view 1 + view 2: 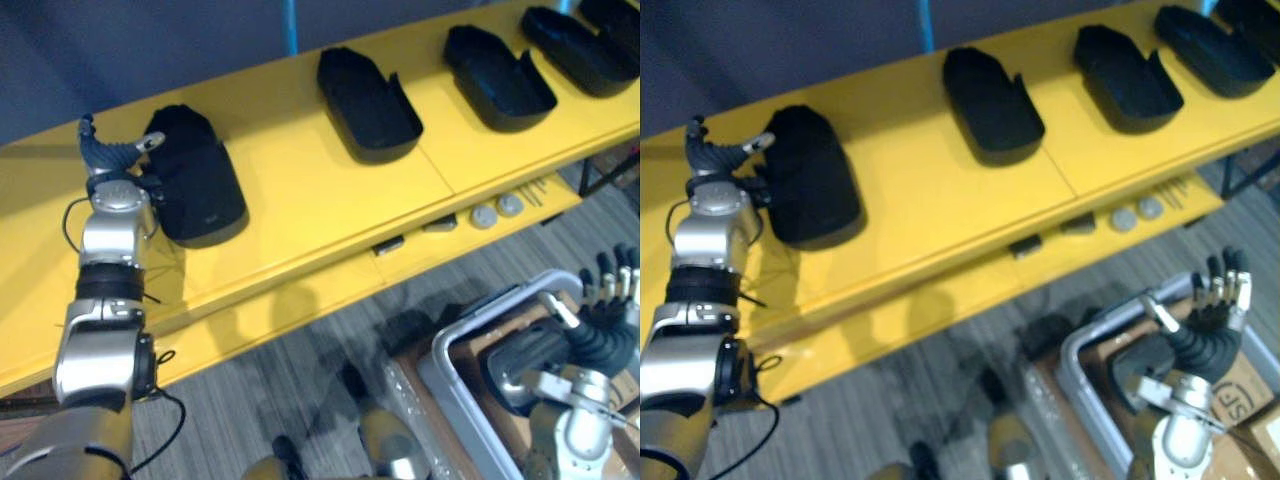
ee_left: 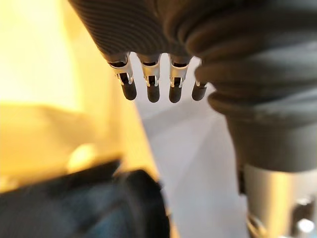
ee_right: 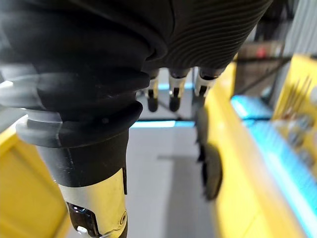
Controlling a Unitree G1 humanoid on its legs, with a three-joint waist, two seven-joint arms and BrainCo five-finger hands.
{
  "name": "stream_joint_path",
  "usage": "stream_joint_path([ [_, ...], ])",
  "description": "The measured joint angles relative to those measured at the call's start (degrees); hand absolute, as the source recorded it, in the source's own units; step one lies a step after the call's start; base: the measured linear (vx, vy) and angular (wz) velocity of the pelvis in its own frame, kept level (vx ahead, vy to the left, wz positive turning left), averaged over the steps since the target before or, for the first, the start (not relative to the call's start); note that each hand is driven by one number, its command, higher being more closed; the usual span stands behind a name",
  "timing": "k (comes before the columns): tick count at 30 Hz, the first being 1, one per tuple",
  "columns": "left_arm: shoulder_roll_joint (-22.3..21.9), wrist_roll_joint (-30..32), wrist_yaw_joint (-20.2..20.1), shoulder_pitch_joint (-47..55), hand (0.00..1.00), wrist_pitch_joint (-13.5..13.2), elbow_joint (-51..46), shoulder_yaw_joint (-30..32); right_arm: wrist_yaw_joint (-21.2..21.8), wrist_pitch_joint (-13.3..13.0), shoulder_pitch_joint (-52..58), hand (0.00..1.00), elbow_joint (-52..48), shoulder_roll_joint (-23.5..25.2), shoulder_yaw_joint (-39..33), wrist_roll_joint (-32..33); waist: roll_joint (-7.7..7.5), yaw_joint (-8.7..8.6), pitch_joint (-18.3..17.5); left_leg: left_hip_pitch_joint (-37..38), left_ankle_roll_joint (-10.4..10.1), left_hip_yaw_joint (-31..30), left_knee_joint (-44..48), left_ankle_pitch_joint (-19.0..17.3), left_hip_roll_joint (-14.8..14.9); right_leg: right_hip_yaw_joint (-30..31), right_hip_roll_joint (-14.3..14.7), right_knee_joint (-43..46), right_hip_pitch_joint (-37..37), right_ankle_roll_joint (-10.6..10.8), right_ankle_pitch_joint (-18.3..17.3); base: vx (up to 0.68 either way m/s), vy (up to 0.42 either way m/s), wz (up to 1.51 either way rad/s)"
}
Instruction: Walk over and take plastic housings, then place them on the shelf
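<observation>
Several black plastic housings lie in a row on the yellow shelf. The leftmost housing rests dome-up; the others lie hollow side up. My left hand is at the left side of the leftmost housing, open, its fingers straight beside the dark housing and only the thumb reaching to it. I cannot tell whether it touches. My right hand is low at the right, away from the shelf, open with fingers pointing up and holding nothing.
A grey-rimmed crate with a dark part inside stands on the floor under my right hand. The shelf's lower front ledge carries two small round discs and small dark blocks. Grey carpet lies in front.
</observation>
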Motion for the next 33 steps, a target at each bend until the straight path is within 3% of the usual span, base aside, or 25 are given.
stream_joint_path([
  [4,4.6,-0.6,-2.0,-0.3,0.00,-5.4,-2.7,-1.2,-5.2,-0.7,-4.5,0.00,3.2,-5.5,3.3,-2.2,0.47,2.08,-3.0,0.0,0.2,-2.8,-1.4,1.5,-0.9,-2.8,-1.0,-0.1,0.7,-0.1,-0.1,0.01,0.005,0.31],
  [7,5.2,-2.9,-2.4,-0.3,0.00,-9.9,-2.7,-1.1,-10.1,-1.6,-9.0,0.00,6.7,-8.3,4.7,-4.5,1.48,4.11,-5.0,0.0,0.6,-4.7,-2.4,2.2,-1.6,-4.8,-1.9,-0.1,1.3,-0.1,-0.1,-0.02,0.018,0.33],
  [12,6.0,-7.3,-3.2,-0.1,0.00,-16.3,-5.1,-0.8,-16.1,-3.0,-16.3,0.00,9.7,-9.8,6.4,-5.0,1.15,6.50,-7.1,0.1,0.9,-6.8,-3.9,3.9,-2.7,-7.0,-3.2,-0.7,1.9,-0.1,-0.1,-0.07,-0.007,0.27],
  [17,6.1,-7.4,-2.6,6.0,0.00,-21.6,-18.0,3.9,-16.1,-4.1,-22.9,0.00,10.6,-10.5,6.9,-4.5,1.27,7.91,-9.9,0.0,0.9,-9.0,-5.7,5.5,-3.1,-9.4,-3.6,-0.7,2.2,0.0,-0.1,-0.02,-0.028,0.20],
  [21,5.7,-6.6,1.2,18.5,0.00,-24.2,-31.7,15.1,-12.5,-3.9,-23.0,0.00,10.5,-10.5,8.0,-4.3,1.91,9.74,-10.8,0.1,0.7,-10.5,-6.0,5.9,-2.8,-11.3,-3.4,-0.7,2.9,-0.2,-0.2,0.01,-0.029,0.19],
  [22,3.5,-6.1,3.3,25.9,0.00,-25.1,-36.8,20.9,-10.6,-3.7,-22.6,0.00,10.1,-10.5,8.5,-4.0,2.31,11.06,-11.4,0.0,0.6,-11.3,-6.5,6.3,-2.8,-12.7,-3.4,-0.7,3.0,-0.2,-0.2,0.00,-0.037,0.31],
  [24,-1.6,-5.9,5.5,35.0,0.00,-26.3,-42.7,26.6,-8.7,-3.4,-21.4,0.00,8.9,-10.4,8.8,-3.2,2.54,12.64,-12.4,-0.2,0.6,-12.4,-7.0,6.8,-2.8,-14.4,-3.4,-0.7,3.3,-0.3,-0.3,0.01,-0.030,0.35],
  [26,-10.9,-3.9,8.7,49.8,0.00,-27.7,-49.1,31.6,-5.6,-2.5,-19.0,0.00,6.9,-9.4,8.8,-3.2,1.66,15.20,-13.7,-0.2,0.6,-14.4,-7.6,7.1,-2.9,-16.9,-3.6,-0.7,4.3,-0.2,-1.0,0.01,-0.018,0.51],
  [29,-20.4,-4.8,11.0,63.1,0.00,-28.3,-49.9,35.2,-1.3,-0.9,-17.4,0.00,6.2,-6.5,10.5,-3.3,-0.65,18.55,-15.1,-0.8,0.4,-16.8,-7.6,7.3,-3.0,-19.3,-3.7,-0.7,4.9,-0.2,-2.3,-0.01,-0.022,0.47],
  [31,-24.9,-6.6,11.3,68.4,0.00,-27.7,-49.5,35.9,0.4,0.4,-16.8,0.00,4.8,-4.9,13.3,-3.3,-2.19,19.88,-16.1,-1.6,0.4,-18.1,-7.7,7.3,-3.1,-20.6,-3.7,-0.7,4.9,-0.5,-3.0,-0.01,-0.029,0.38],
  [33,-28.8,-8.0,10.8,72.8,0.00,-26.6,-46.4,34.9,1.1,1.2,-16.9,0.00,2.8,-3.9,17.0,-4.2,-2.53,20.64,-16.3,-2.1,0.3,-18.6,-7.7,7.1,-3.1,-21.3,-3.9,-0.7,5.3,-0.2,-3.4,0.00,-0.017,0.23],
])
